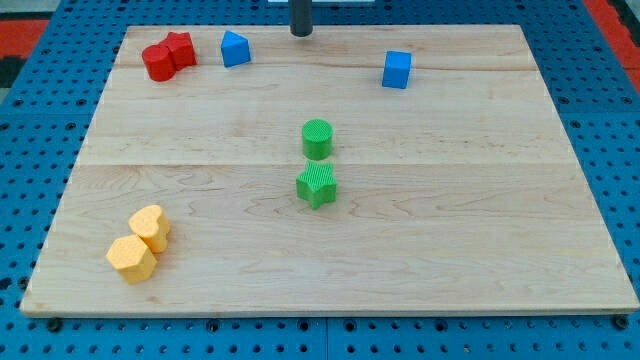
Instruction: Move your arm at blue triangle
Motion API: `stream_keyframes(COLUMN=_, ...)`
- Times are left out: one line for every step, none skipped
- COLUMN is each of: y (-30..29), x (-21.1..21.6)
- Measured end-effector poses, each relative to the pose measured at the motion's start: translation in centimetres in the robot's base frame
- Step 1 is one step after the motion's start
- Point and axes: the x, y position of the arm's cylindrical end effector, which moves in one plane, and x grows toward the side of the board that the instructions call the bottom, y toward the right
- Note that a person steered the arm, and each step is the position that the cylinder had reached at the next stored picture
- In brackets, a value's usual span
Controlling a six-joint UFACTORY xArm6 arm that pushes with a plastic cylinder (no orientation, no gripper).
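Blue triangle [235, 48] sits near the view's top-left on the wooden board [450, 230], resting flat, nothing touching it. My tip [301, 33] is at the view's top edge of the board, to the view's right of the triangle, near it but apart with bare wood between. No claw on this rig: just the dark rod, so nothing spread, pressed together or pinching.

To the view's left of the triangle: two red blocks touching each other, a red cylinder [157, 62] and a second red block [180, 49] just behind it, shape unclear. Small gap between that pair and the triangle.

Blue cube [397, 69] is well off to the view's right, same top band, alone.

Board centre: green cylinder [317, 138] upright, green star [317, 185] just below it in the view, close, can't tell if they touch.

View's bottom-left: two yellow blocks touching, a yellow heart [151, 226] and a yellow hexagon [132, 258] in front of it.

Count: 2 blue, 2 red, 2 green, 2 yellow, 8 blocks total. No containers; everything sits directly on the board. Board lies on a blue perforated base [20, 180].
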Motion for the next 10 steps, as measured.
stream_keyframes(y=-0.1, x=0.0)
stream_keyframes(y=-0.2, x=0.0)
stream_keyframes(y=-0.4, x=0.0)
stream_keyframes(y=-0.4, x=0.0)
stream_keyframes(y=-0.4, x=0.0)
stream_keyframes(y=-0.6, x=0.0)
stream_keyframes(y=-0.8, x=0.0)
stream_keyframes(y=-0.9, x=0.0)
stream_keyframes(y=-1.1, x=0.0)
stream_keyframes(y=-1.2, x=0.0)
